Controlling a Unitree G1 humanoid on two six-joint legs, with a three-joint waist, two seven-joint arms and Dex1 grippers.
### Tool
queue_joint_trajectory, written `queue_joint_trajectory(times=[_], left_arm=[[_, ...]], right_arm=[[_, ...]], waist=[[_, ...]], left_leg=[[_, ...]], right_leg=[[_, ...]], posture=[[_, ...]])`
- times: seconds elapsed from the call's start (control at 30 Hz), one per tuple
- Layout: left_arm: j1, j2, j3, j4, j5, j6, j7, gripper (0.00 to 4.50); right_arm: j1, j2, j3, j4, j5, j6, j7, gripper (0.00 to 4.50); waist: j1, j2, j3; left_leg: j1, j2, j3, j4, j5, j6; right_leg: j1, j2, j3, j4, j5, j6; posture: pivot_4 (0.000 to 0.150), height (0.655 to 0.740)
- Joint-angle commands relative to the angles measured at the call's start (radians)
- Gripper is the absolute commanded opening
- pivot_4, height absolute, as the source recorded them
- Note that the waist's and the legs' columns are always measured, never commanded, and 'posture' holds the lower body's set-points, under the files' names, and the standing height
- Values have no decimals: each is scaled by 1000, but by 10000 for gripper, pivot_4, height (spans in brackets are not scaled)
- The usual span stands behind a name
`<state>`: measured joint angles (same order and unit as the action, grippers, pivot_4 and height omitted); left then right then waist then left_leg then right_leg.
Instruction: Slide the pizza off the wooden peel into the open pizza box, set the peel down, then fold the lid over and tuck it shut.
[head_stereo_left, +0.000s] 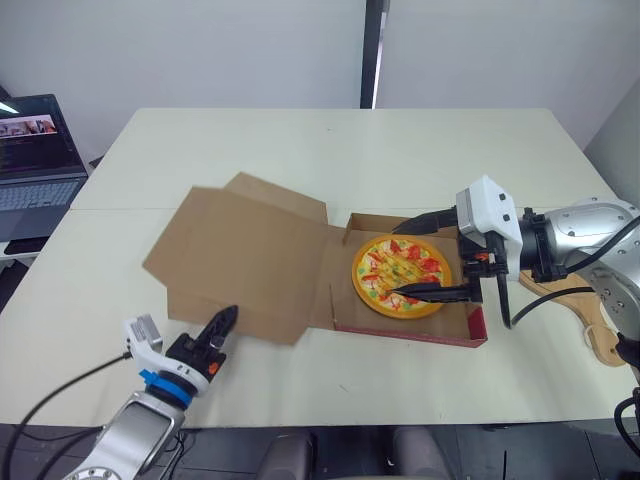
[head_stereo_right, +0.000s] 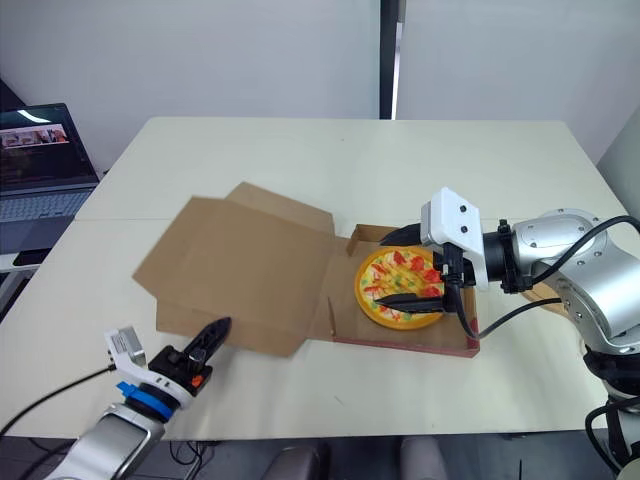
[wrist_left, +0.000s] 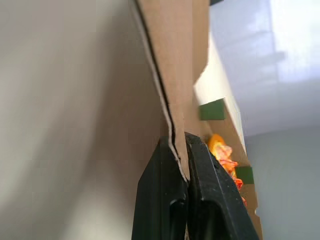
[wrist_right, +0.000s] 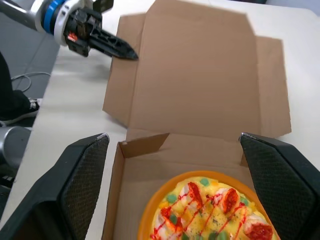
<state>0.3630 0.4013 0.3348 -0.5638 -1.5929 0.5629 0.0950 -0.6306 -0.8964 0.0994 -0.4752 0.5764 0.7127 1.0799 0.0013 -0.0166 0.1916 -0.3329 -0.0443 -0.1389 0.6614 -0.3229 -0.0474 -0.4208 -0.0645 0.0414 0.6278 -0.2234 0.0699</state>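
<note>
Left end effector (head_stereo_left: 222, 325) pinches the open lid (head_stereo_left: 240, 262) by its edge. Right end effector (head_stereo_left: 400, 262) is spread over the pizza (head_stereo_left: 385, 265), which lies in the box (head_stereo_left: 345, 300). Peel (head_stereo_left: 592, 338) rests by the bench's (head_stereo_left: 330, 150) right edge.

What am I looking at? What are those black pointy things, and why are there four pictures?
It is a robot with two arms. Each arm ends in a gripper, a simple hand with two black fingers. Two pictures come from cameras in its head, looking down at a white table. The other two come from small cameras on its wrists, looking along the fingers.

On the table sits a cardboard box with a pizza inside. Its lid lies open, towards the robot's left. The left gripper pinches the lid's edge: its wrist picture shows the cardboard squeezed between the fingers. The right gripper is open wide over the pizza and holds nothing. A wooden peel, the paddle for carrying pizza, lies on the table by the right arm. A laptop stands off to the left, beside the table.
</note>
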Motion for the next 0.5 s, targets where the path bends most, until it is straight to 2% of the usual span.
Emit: queue_joint_trajectory(times=[0.03,0.33,0.5], left_arm=[[-46,32,-1,-88,38,-7,-20,175],[-140,114,-27,-146,113,5,-110,175],[-174,185,-58,-178,203,28,-238,175]], right_arm=[[1,4,-18,-15,-24,-19,-28,45000],[18,22,-30,27,-112,-34,-117,45000],[34,30,-64,52,-142,-5,-202,45000]], waist=[[0,0,0],[2,0,0],[0,0,0]], left_leg=[[0,0,0,0,0,0],[-1,1,0,0,-2,-1],[-1,1,1,0,-2,-1]], right_leg=[[0,0,0,0,0,0],[-1,1,0,-1,5,-1],[-1,2,0,-1,5,-2]], posture=[[1500,7341],[1500,7341],[1500,7341]])
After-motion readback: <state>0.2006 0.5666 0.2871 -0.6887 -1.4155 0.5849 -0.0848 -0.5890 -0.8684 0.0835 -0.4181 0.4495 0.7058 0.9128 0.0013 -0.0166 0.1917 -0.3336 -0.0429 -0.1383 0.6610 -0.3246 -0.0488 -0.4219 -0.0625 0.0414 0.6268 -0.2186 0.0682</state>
